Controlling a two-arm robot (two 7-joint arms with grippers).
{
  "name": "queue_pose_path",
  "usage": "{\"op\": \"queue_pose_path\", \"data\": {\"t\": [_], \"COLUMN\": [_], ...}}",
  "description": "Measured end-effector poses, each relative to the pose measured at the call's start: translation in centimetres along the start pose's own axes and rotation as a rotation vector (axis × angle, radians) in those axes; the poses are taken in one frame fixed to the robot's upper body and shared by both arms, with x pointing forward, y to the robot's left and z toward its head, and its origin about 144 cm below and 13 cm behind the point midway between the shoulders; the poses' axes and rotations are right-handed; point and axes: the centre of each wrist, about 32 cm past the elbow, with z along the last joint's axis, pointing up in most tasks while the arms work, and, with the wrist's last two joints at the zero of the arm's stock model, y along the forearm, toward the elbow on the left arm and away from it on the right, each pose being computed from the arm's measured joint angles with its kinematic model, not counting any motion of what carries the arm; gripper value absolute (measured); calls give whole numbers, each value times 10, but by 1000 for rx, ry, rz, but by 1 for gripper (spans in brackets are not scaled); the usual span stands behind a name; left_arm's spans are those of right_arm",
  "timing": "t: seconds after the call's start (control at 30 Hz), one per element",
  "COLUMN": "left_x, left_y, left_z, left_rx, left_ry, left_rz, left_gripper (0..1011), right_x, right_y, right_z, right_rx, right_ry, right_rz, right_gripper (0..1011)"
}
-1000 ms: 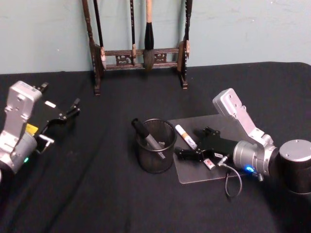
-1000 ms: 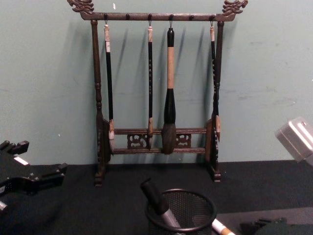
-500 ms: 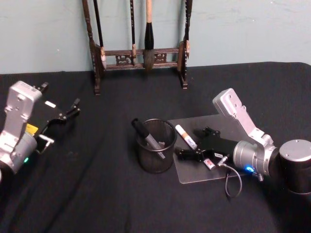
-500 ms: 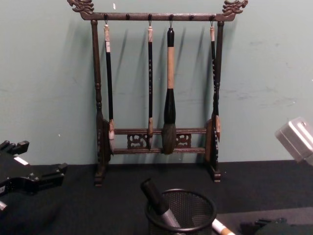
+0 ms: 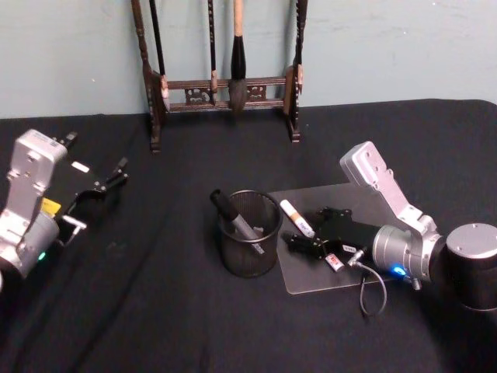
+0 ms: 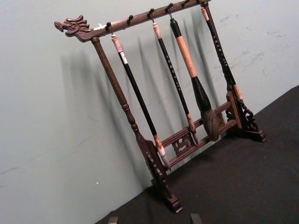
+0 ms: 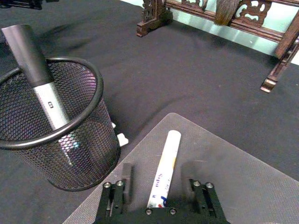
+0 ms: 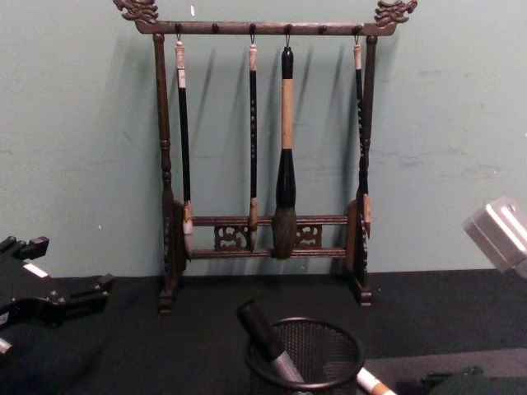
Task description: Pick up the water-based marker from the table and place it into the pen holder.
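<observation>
The water-based marker (image 5: 297,218), white with an orange band, lies on a translucent grey mat (image 5: 311,277) just right of the pen holder (image 5: 248,234). That black mesh cup holds a black-capped silver marker (image 5: 235,217) leaning against its left rim. My right gripper (image 5: 317,228) is open and low over the mat, with the near end of the white marker between its fingers. The right wrist view shows the marker (image 7: 164,166) lying between the two fingers (image 7: 125,177) untouched, the pen holder (image 7: 56,140) beside it. My left gripper (image 5: 93,159) hangs open at the far left.
A tall dark wooden brush rack (image 5: 221,85) with several hanging brushes stands at the back by the wall, and also shows in the chest view (image 8: 263,164). The white-and-red end of the marker and a thin cable (image 5: 374,293) lie on the mat near my right wrist.
My right gripper has started to close around the white marker. The left arm, the marker and the pen holder have not moved.
</observation>
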Motion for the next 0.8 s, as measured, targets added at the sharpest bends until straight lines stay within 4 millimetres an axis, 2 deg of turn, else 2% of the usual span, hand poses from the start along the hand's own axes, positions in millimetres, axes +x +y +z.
{"op": "queue_pose_path", "data": {"t": [0.1,0.13,0.2,0.23,0.27,0.3,0.4,0.43,0.53,0.8], "left_x": [0,0,0,0,0,0,0,0,0,0], "left_y": [0,0,0,0,0,0,0,0,0,0], "left_z": [0,0,0,0,0,0,0,0,0,0], "left_rx": [0,0,0,0,0,0,0,0,0,0], "left_ry": [0,0,0,0,0,0,0,0,0,0], "left_rz": [0,0,0,0,0,0,0,0,0,0], "left_gripper": [1001,1001,1001,1001,1001,1001,1001,1001,1001,1001], "right_x": [0,0,0,0,0,0,0,0,0,0], "right_y": [0,0,0,0,0,0,0,0,0,0], "right_z": [0,0,0,0,0,0,0,0,0,0], "right_rx": [0,0,0,0,0,0,0,0,0,0], "right_ry": [0,0,0,0,0,0,0,0,0,0], "right_rz": [0,0,0,0,0,0,0,0,0,0], "right_gripper": [601,538,507,436,436,374,272,272,178,168]}}
